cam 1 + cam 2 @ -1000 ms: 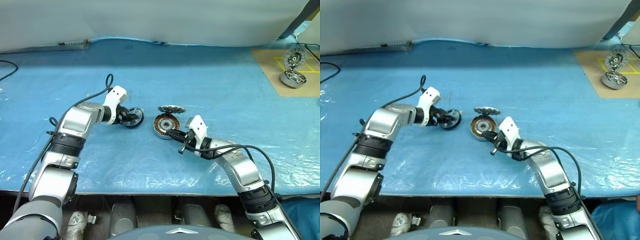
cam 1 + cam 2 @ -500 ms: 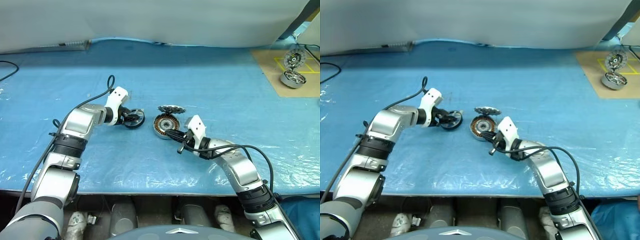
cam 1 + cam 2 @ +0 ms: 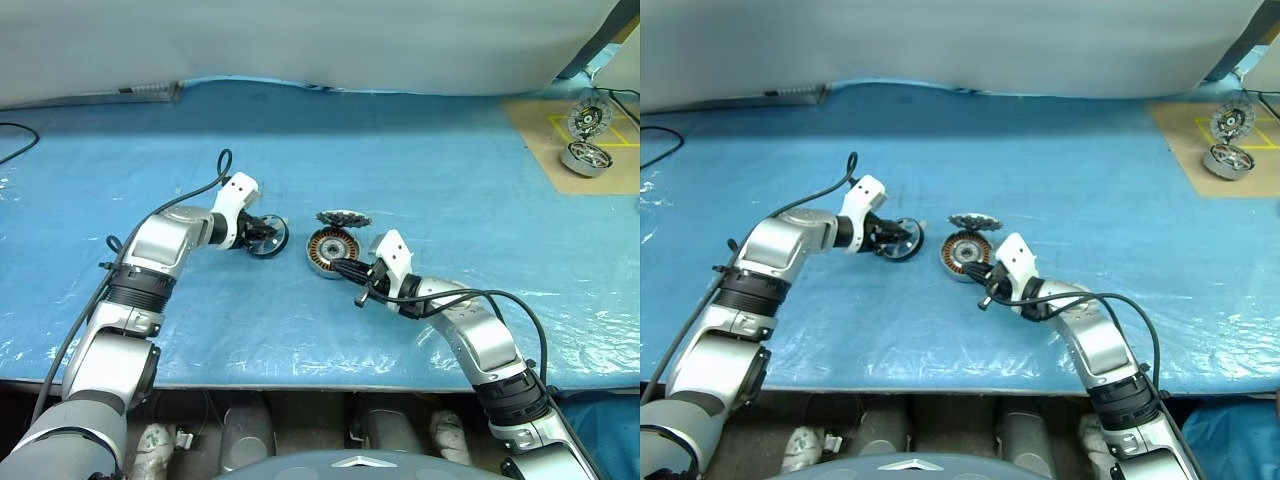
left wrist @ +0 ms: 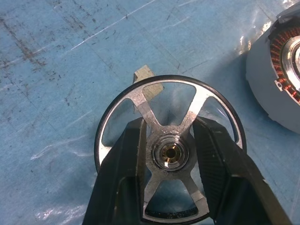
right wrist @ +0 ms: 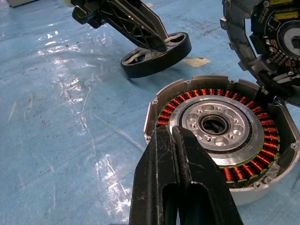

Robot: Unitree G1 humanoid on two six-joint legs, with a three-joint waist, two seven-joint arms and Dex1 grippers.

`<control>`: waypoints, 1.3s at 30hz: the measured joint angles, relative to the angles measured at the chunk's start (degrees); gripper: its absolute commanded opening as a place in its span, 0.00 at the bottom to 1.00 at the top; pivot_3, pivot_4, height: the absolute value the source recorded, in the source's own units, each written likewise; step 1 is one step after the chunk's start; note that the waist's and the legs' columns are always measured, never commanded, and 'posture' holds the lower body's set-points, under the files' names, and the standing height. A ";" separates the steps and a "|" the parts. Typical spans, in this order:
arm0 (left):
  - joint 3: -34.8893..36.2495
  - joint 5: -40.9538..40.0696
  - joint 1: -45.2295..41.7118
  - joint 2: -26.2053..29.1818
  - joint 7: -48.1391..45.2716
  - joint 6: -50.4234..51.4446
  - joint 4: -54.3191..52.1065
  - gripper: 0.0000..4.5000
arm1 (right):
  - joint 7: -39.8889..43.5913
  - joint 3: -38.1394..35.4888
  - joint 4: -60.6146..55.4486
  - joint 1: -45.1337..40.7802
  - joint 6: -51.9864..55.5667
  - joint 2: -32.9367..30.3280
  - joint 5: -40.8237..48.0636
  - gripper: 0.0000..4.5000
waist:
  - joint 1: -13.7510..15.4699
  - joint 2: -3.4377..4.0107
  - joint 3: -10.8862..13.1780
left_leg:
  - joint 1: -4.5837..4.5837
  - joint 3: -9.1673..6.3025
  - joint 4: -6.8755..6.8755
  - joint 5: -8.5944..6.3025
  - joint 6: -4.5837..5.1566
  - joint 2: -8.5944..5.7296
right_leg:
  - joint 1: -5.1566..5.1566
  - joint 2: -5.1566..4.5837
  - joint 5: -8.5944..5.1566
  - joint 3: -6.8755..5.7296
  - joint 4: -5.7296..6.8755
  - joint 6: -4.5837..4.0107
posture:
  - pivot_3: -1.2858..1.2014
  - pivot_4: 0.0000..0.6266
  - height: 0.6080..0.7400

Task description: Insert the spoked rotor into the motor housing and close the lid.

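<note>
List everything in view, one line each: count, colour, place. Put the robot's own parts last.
Spoked rotor: one, black rim, silver spokes, tilted on the sheet, left of the housing.
Motor housing: one, copper windings, silver wall, mid-table.
Lid: one, silver, toothed, just behind the housing.
Motor parts: two, silver, on the brown board, far right.
Blue sheet: one, covers the table.
Left pincer: black, fingers either side of the rotor's hub.
Right pincer: black, shut, at the housing's near edge.

Blue plastic sheet [image 3: 420, 170] (crinkled), tan board [image 3: 560, 140] with spare parts [image 3: 586, 157]
</note>
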 measured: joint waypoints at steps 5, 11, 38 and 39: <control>0.59 -0.11 0.20 0.84 -0.44 -1.91 0.57 0.28 | 0.07 -0.03 0.00 -0.01 0.00 -0.01 0.07 0.00 | -0.02 0.01 0.01 | -0.01 0.00 -0.02 0.00 0.00 0.01 | -0.01 0.01 0.00 -0.02 -0.04 0.00 | 0.52 0.24 1.00; 3.02 -0.88 0.40 2.19 -0.94 -3.95 1.92 0.26 | 0.30 -0.22 -0.01 -0.02 0.01 -0.08 0.23 0.00 | -0.02 0.01 0.01 | -0.03 0.00 -0.07 0.00 0.00 0.01 | -0.05 0.01 0.00 -0.05 -0.09 0.00 | 0.52 0.24 1.00; 0.58 -9.97 5.06 6.35 -17.98 -6.33 -10.96 0.26 | 1.74 -7.18 -3.79 7.82 -3.00 -3.90 5.55 0.00 | 0.05 0.02 0.05 | -0.04 0.01 -0.08 0.00 0.00 0.02 | -0.11 0.00 -0.01 -0.07 -0.10 0.00 | 0.52 0.24 1.00; -0.39 -9.82 4.61 6.29 -18.82 -6.85 -10.96 0.26 | 1.64 -7.18 -3.79 8.58 -4.40 -3.80 5.34 0.00 | 0.00 0.02 0.05 | -0.04 0.02 -0.08 0.00 0.00 0.02 | -0.11 0.00 -0.01 -0.06 -0.09 0.00 | 0.52 0.24 1.00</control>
